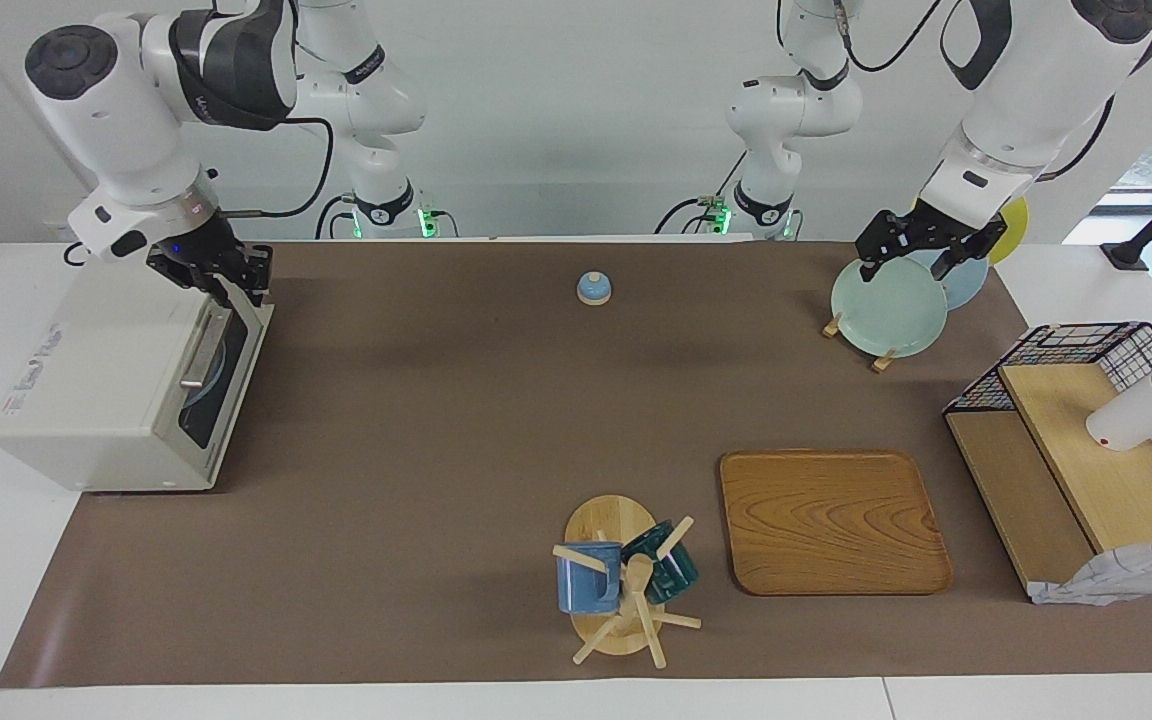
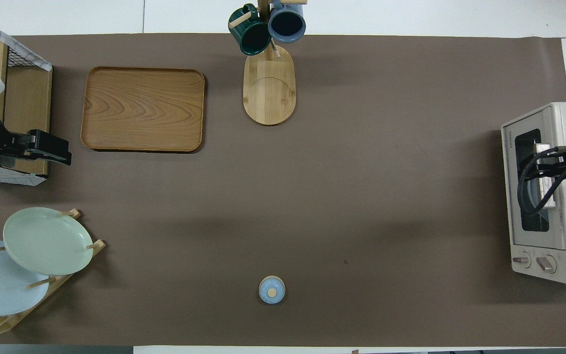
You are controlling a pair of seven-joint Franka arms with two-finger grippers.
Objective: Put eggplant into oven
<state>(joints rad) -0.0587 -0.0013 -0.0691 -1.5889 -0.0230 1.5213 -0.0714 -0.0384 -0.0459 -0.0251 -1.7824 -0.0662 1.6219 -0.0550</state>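
Two arms work over the brown counter (image 1: pixel 436 450). The oven (image 1: pixel 106 400) sits at the left edge of the facing view, at the right arm's end of the counter, with its dark glass door shut. The eggplant shows in neither view. The right gripper (image 1: pixel 226 275) is down at the top edge of the oven door, right by the silver bar handle (image 1: pixel 198 350); I cannot tell whether its jaws are wide or narrow. In the upper right of the facing view the left gripper (image 1: pixel 921 262) hangs in the air by the pale green plate (image 1: pixel 891 310) standing in its wooden rack, jaws spread wide and holding nothing. A small blue lid (image 1: pixel 594 288) lies at the upper middle, a wooden tray (image 1: pixel 831 520) at the lower right, and a mug tree (image 1: pixel 621 580) at the lower middle.
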